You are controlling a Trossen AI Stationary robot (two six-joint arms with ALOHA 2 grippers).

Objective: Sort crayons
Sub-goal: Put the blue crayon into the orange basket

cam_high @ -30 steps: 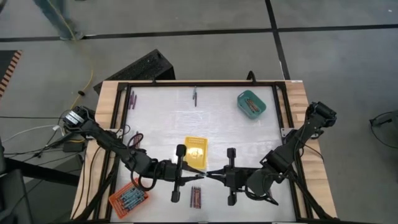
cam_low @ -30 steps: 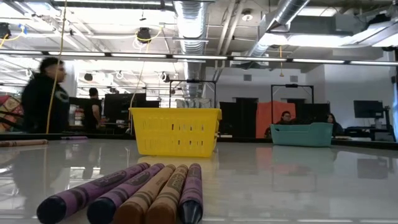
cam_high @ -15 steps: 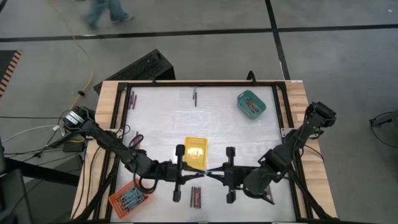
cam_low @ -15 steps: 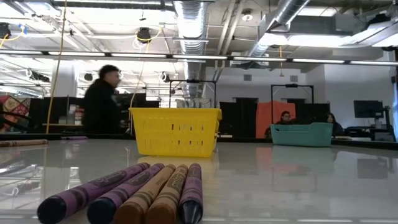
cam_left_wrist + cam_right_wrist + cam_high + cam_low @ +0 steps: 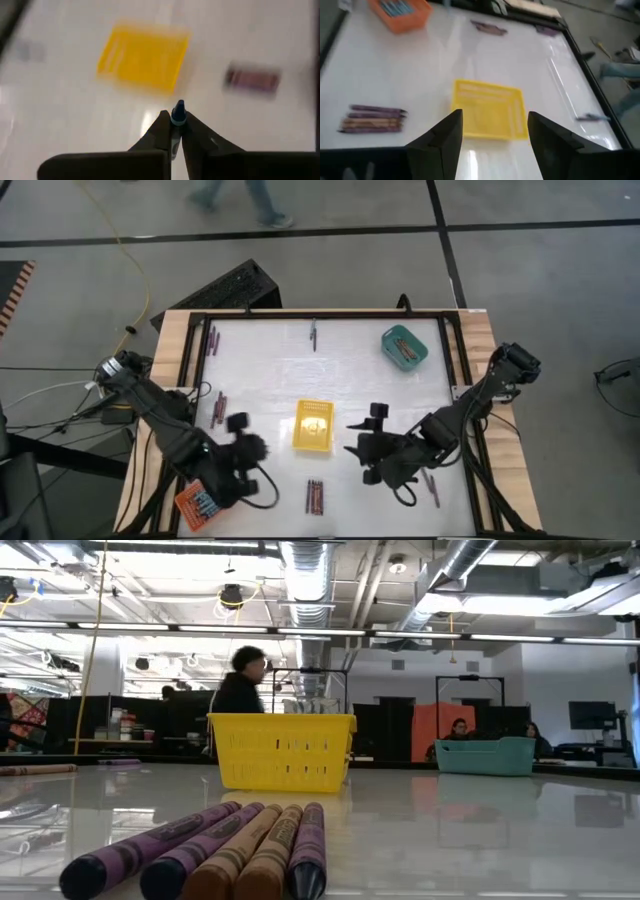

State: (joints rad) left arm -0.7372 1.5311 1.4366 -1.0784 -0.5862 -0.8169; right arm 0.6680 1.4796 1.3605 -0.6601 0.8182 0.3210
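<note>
Crayons (image 5: 205, 501) in orange tray (image 5: 186, 505); left claw (image 5: 173, 127) clamped on blue crayon (image 5: 178, 109); right claw (image 5: 493, 131) wide, empty.

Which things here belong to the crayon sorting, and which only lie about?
Job:
- blue crayon held in left gripper
- crayon group near table front
- yellow tray, orange tray, teal tray
- right gripper, open

Lying about:
- black case on floor
- yellow cable

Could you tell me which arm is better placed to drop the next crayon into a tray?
Probably the left: its hand is shut on a blue crayon, near the orange tray of blue crayons. The right hand is open and empty.
</note>
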